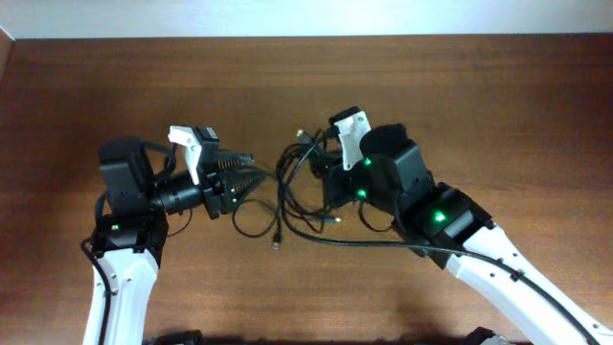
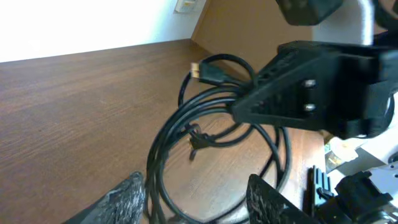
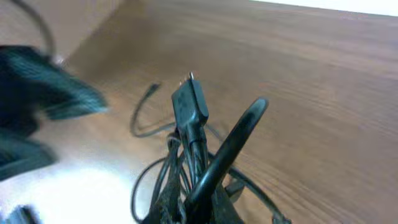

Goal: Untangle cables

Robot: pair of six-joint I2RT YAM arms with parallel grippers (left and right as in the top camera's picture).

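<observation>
**A limp knot of cords pinched between two arms**

From where I stand, the cables [image 1: 292,196] hang in a loose black bundle above the middle of the worktop [image 1: 479,96], between the two arms. The right pincer [image 1: 318,165] is clamped on the upper part of the bundle. Its own camera shows the strands squeezed together at its tips, with one flat plug [image 3: 189,102] poking up above the grip. The left pincer [image 2: 196,199] stands partly open and has hold of nothing, though several loops run across the gap just ahead of its fingers [image 2: 127,199].

These cords look light and floppy, with just enough spring to hold their curl. They hang clear of the wood, and I'd expect them to slide through a weak grip. The plugs are the stiff parts and likely the ones to snag inside a loop. The sensible place for the left side to bite is a single outer loop, well apart from the right side's grip, so that one strand gets teased out and not the whole lump
</observation>
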